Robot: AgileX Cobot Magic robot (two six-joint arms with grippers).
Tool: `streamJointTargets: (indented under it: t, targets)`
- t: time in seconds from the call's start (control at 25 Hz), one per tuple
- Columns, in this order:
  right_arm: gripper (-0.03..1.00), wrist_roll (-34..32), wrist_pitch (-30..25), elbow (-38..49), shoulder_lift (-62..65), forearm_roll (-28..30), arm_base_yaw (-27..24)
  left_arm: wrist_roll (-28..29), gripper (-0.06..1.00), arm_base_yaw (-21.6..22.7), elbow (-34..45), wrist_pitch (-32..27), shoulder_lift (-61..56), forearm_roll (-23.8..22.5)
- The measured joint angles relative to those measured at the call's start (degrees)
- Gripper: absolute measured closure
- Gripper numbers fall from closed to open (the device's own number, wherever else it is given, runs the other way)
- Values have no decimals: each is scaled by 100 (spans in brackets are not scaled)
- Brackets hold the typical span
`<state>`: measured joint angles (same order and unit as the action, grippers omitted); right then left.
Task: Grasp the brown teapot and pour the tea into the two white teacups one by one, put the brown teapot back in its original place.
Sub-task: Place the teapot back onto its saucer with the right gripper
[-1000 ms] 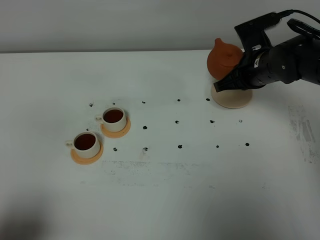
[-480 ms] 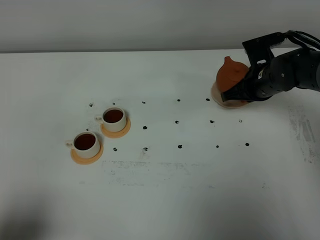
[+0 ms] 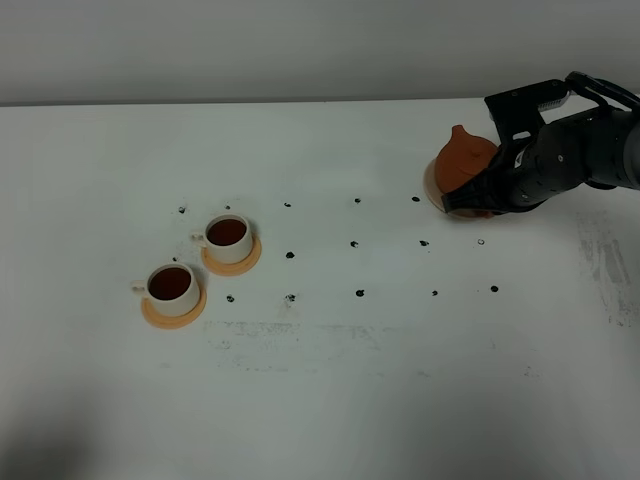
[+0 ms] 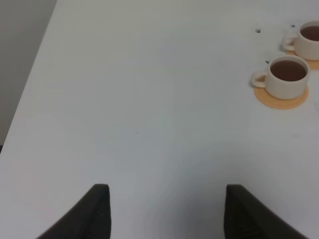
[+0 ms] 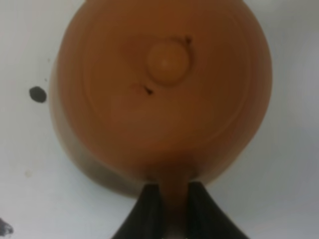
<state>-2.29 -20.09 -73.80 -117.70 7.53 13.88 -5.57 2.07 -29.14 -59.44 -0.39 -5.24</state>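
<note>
**On the coaster: teapot gripped by the right pincer**

High view: far right on the white counter [image 3: 320,400], the teapot [image 3: 463,160] sits over the beige coaster [image 3: 431,184], of which only a sliver of rim shows at the pot's left edge. Whether the pot's base fully rests on the disc cannot be told from this angle. The right pincer [image 3: 480,200], black, is at the pot's right side, with its dark arm running off toward the right edge. Well apart, on the left of the counter, stand two teacups on orange saucers: the far cup [image 3: 228,236] and the near cup [image 3: 171,286], both filled with dark tea, their saucers just beside each other. Small black dots mark the counter between cups and pot.

Left wrist view: the left pincer [image 4: 167,211] hangs over bare counter, its two dark fingertips wide apart with nothing between them. The near cup [image 4: 285,77] on its saucer [image 4: 280,99] and part of the far cup [image 4: 308,40] show at one side.

Right wrist view: the teapot [image 5: 159,94] fills the picture from above, lid knob [image 5: 168,62] in the middle. The right pincer [image 5: 174,209] is clamped on the pot's handle, one dark finger on each side of it. A black dot lies on the counter beside the pot.
</note>
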Motion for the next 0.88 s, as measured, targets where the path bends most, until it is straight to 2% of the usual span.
streamJointTargets:
  t: [0.32, 0.44, 0.56, 0.64, 0.76, 0.88]
  targets:
    - [86, 0, -13, -11, 0, -5, 0, 0, 44, 0, 0, 0, 0, 0]
    - [75, -16, -48, -105, -4, -5, 0, 0, 44, 0, 0, 0, 0, 0]
    - [56, -84, -68, -138, -4, -5, 0, 0, 44, 0, 0, 0, 0, 0]
    - [48, -129, -90, -138, -4, -9, 0, 0, 44, 0, 0, 0, 0, 0]
    - [44, -178, -134, -138, 6, -9, 0, 0, 44, 0, 0, 0, 0, 0]
    - [45, -189, -363, -138, 175, 9, 0, 0, 44, 0, 0, 0, 0, 0]
